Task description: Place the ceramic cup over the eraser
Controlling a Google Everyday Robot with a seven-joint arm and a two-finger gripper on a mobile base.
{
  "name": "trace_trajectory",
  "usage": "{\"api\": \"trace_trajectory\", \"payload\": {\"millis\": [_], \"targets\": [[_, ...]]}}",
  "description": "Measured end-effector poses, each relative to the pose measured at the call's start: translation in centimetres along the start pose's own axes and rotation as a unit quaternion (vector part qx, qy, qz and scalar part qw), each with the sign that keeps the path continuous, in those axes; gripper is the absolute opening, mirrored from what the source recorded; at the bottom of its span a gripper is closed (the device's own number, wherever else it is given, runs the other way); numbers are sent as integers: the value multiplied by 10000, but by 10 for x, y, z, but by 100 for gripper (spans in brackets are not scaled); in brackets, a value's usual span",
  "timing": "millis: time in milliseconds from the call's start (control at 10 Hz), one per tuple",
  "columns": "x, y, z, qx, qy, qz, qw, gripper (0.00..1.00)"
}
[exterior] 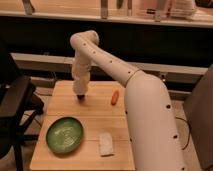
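Observation:
My gripper hangs straight down from the white arm over the far left part of the wooden table. A small dark shape sits right at its lower end; it may be the black eraser, but I cannot tell it apart from the gripper's tip. A whitish tapered form at the lower end of the wrist may be the ceramic cup, but I cannot separate it from the arm.
A green plate lies at the front left. A flat whitish pad lies at the front middle. A small orange-red oblong object lies to the right of the gripper. My arm's bulk covers the table's right side. A dark chair stands at the left.

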Motion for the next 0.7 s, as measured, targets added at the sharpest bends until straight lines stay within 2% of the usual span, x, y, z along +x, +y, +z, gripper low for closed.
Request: {"api": "trace_trajectory", "payload": {"millis": [400,700], "targets": [[0,1,5,-22,-28,-12,10000,0],[1,1,8,-12,-42,-10,10000,10]]}}
